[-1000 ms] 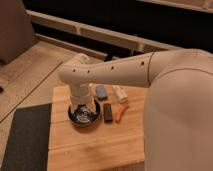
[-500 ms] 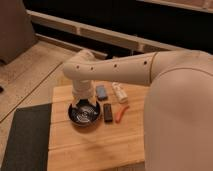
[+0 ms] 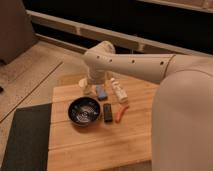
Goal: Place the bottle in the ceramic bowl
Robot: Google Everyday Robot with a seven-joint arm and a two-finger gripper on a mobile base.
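Speckled pale floor and a dark wall with a light rail are seen behind a table [image 3: 100, 145] of pale wooden planks, its left edge bordered by a dark textured mat [image 3: 25, 137]. Open planking is left from the 5 to the 7 o'clock side of the ceramic bowl [image 3: 84, 110], a round, glossy black item set near the left edge. The bottle [image 3: 118, 91], slim and whitish, is laid flat at the bowl's 2 o'clock, apart from it. A small blue block [image 3: 101, 91] is listed at 1 o'clock, a flat black bar [image 3: 107, 112] at 3 o'clock and an orange strip [image 3: 121, 113] beyond it. The gripper [image 3: 93, 82] is hung at 12 o'clock, beside a cream cup [image 3: 85, 87]; its state cannot be told.
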